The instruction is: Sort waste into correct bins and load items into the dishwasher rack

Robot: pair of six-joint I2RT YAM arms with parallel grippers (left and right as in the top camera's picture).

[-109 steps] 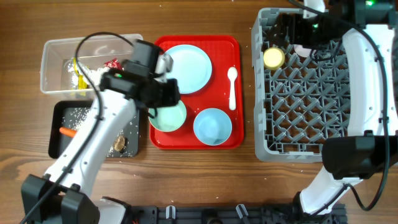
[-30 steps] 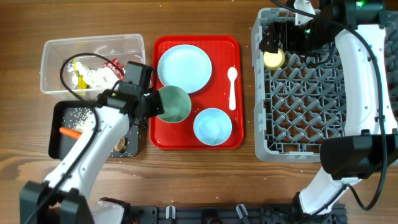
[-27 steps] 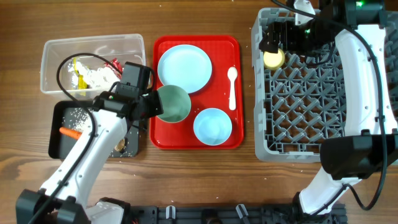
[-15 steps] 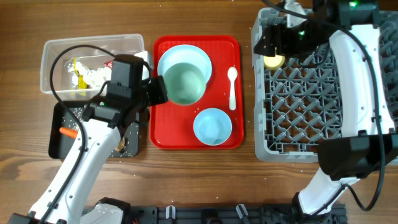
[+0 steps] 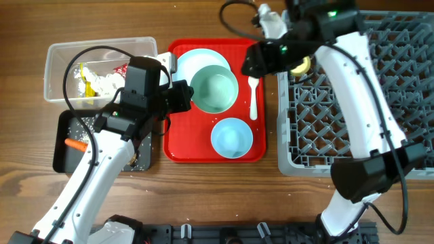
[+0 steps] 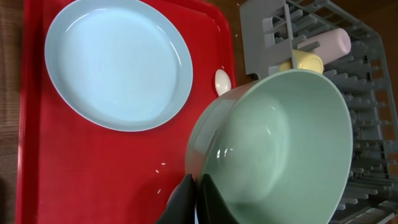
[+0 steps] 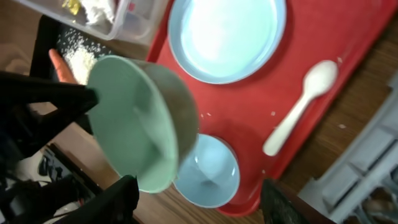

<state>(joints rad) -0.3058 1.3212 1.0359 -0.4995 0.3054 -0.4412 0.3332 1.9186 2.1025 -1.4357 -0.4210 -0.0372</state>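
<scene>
Where the table lies nearest the robot's bases, a second bowl (image 5: 232, 137) sits upright at the near end of the red tray (image 5: 196, 146). To its left, a black bin (image 5: 57, 159) holds an orange carrot (image 5: 74, 144) and white grains.

Farther in, the left gripper (image 5: 182, 96) is clamped on the left rim of a pale bowl (image 5: 215, 88). It holds the bowl tilted and clear of the tray, partly over the light blue plate (image 5: 193, 61).

Just past the bowl's free right rim, above the white spoon (image 5: 253, 95), hangs the right gripper (image 5: 252, 64) – its 2 fingers spread wide, with nothing between them.

The bowl lies to the left of that claw and a little nearer, so its unheld edge is the side facing the claw. The dishwasher rack (image 5: 413, 88) fills the right side with a yellow cup (image 5: 299, 66) at its far corner, and the right arm is the closer of the 2 to it – this looks like a handover.

Farthest left, the clear bin (image 5: 49, 68) holds wrappers and tissue.
</scene>
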